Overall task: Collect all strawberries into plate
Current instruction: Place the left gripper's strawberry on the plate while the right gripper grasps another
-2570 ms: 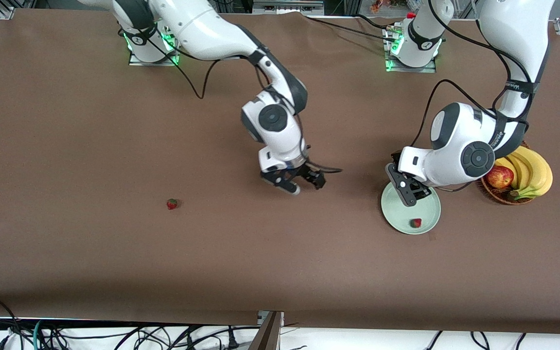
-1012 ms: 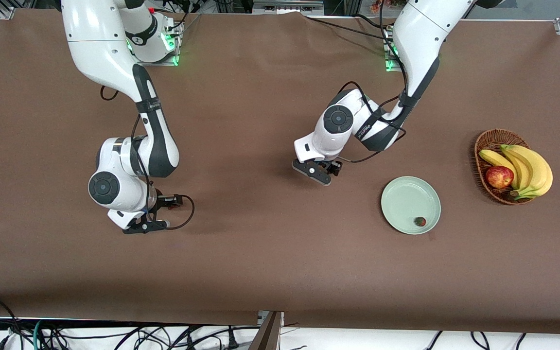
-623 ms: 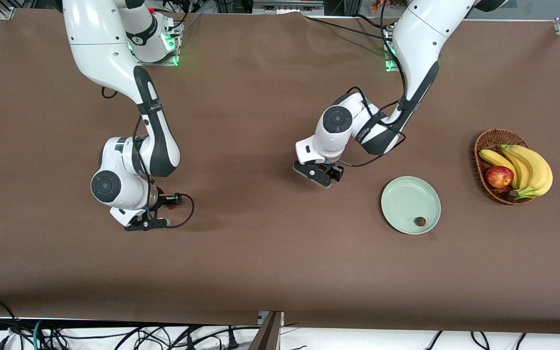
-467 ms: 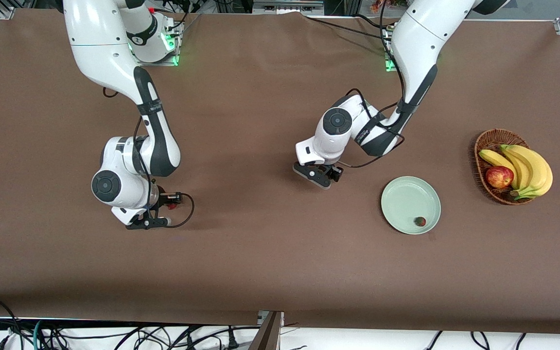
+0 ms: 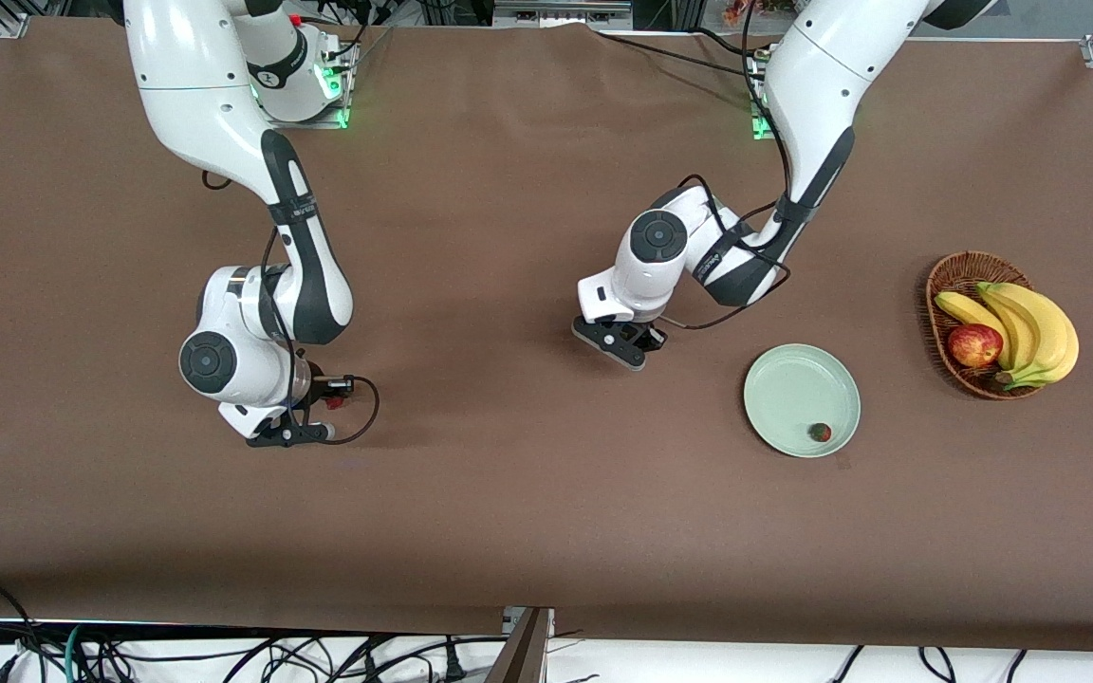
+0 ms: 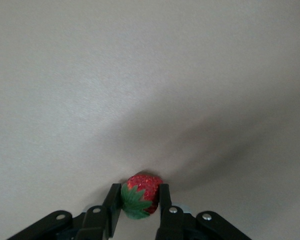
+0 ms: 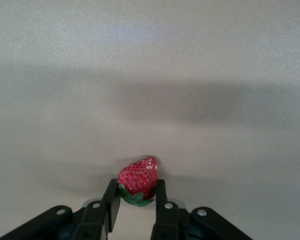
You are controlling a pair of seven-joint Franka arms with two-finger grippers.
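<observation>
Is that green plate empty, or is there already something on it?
Not empty. The plate holds one strawberry, lying close to the rim on the side nearer the front camera; the rest of the dish is bare.

left tool point(image 6: 140, 200) closed on a strawberry point(image 6: 140, 194), one black finger point(image 6: 113, 202) pressed to each flank of the berry. red flesh facing away from the tool, green leafy cap turned toward it. plain pale surface point(image 6: 140, 75) around the strawberry, soft shadow spreading from the berry.
</observation>
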